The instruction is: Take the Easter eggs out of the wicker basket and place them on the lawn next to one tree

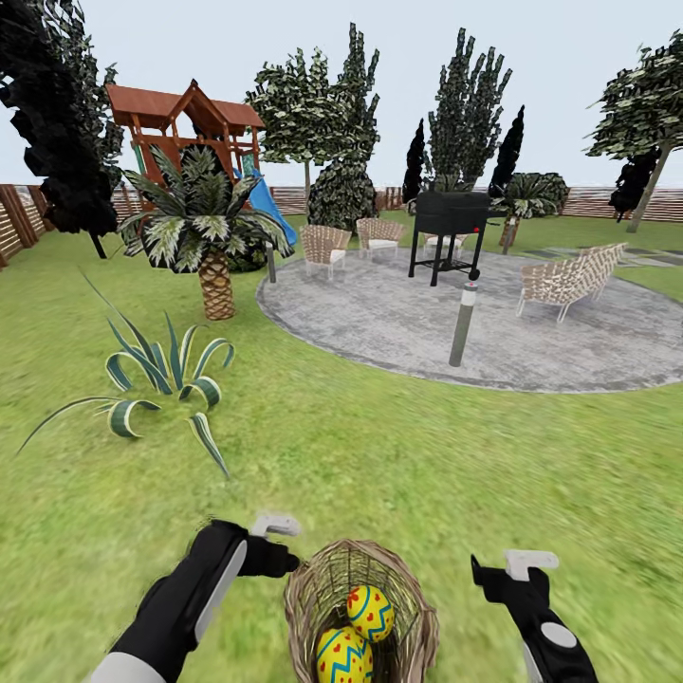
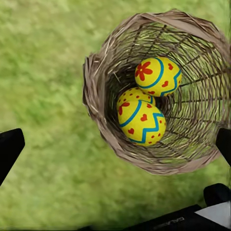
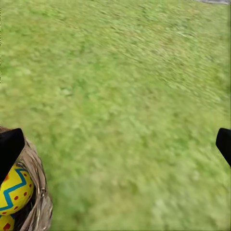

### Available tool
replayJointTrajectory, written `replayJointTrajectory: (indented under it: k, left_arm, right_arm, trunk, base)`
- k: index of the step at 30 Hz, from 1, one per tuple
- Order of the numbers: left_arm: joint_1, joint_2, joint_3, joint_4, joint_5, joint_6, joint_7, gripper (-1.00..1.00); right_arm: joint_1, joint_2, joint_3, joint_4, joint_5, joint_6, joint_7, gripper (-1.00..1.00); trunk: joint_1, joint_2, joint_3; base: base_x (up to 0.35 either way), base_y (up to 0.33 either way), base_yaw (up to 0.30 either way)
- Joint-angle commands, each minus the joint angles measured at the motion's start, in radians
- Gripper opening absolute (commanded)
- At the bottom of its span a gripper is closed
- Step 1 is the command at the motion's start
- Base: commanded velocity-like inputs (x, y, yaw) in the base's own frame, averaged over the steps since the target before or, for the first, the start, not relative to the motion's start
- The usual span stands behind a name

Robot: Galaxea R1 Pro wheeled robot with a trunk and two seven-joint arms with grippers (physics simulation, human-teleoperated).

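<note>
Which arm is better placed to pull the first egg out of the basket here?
Probably left. The left gripper hangs open by the wicker basket rim, and its wrist view looks straight down onto the eggs. The right gripper sits open further out over lawn.

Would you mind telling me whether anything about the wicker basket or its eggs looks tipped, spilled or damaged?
Nothing stands out. The round brown woven wicker basket stands upright on the green lawn, and the yellow eggs with red marks and blue zigzags lie inside it, none spilled.
</note>
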Motion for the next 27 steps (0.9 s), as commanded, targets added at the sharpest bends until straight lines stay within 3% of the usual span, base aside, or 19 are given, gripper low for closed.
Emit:
replayJointTrajectory:
  k: [1, 4, 8, 12, 20, 27]
  left_arm:
    - [-0.001, -0.010, 0.000, 0.028, 0.006, -0.015, 0.005, 1.00]
    - [-0.006, -0.034, 0.004, 0.097, 0.005, -0.086, 0.011, 1.00]
    - [-0.009, -0.037, 0.005, 0.111, 0.006, -0.094, 0.017, 1.00]
    - [-0.021, -0.039, 0.006, 0.128, 0.006, -0.096, 0.037, 1.00]
    - [-0.037, -0.030, 0.006, 0.067, 0.006, -0.096, 0.043, 1.00]
    - [-0.037, -0.028, 0.007, 0.058, 0.005, -0.097, 0.043, 1.00]
  right_arm:
    - [0.000, 0.000, 0.001, -0.011, 0.007, 0.007, -0.002, 1.00]
    - [0.000, 0.000, 0.000, -0.062, 0.006, 0.007, -0.002, 1.00]
    - [-0.001, -0.001, 0.001, -0.080, 0.006, 0.034, 0.000, 1.00]
    - [-0.004, -0.001, 0.002, -0.110, 0.006, 0.134, 0.006, 1.00]
    - [-0.005, 0.000, 0.009, -0.135, 0.009, 0.171, 0.018, 1.00]
    - [-0.005, -0.001, 0.008, -0.149, 0.010, 0.177, 0.018, 1.00]
  trunk:
    - [0.000, -0.001, -0.001]
    - [0.000, -0.001, -0.001]
    - [0.000, -0.001, -0.001]
    - [0.000, -0.001, -0.001]
    - [0.000, -0.001, -0.001]
    - [0.000, -0.001, 0.002]
  base:
    - [0.000, 0.000, 0.000]
    - [0.000, 0.000, 0.000]
    - [0.000, 0.000, 0.000]
    - [0.000, 0.000, 0.000]
    - [0.000, 0.000, -0.014]
    - [0.000, 0.000, -0.233]
